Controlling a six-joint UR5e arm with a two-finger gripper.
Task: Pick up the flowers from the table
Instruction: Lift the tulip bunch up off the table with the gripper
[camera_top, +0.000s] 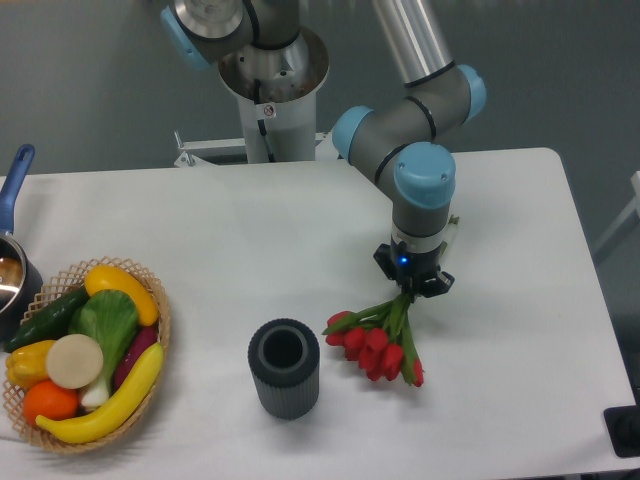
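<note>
**A:** Where are your flowers?

**B:** Look right of the middle, a bit low in the picture. The flowers (380, 345) have red heads that point down and to the left. The green stems go up into your claw (414, 288).

**A:** Is the claw holding them?

**B:** You see it from above, sitting right on top of the stems. The stems go in under it. But the fingers are hidden, so you cannot tell if it has closed on them or if the flowers are off the table.

**A:** What else can you see?

**B:** A dark cup (284, 368) stands just left of the red heads, low in the middle. It is near them but not touching. At the lower left is a basket (160, 305) full of toy food. A pot (12, 270) with a blue handle sits at the left edge, next to the basket.
</note>
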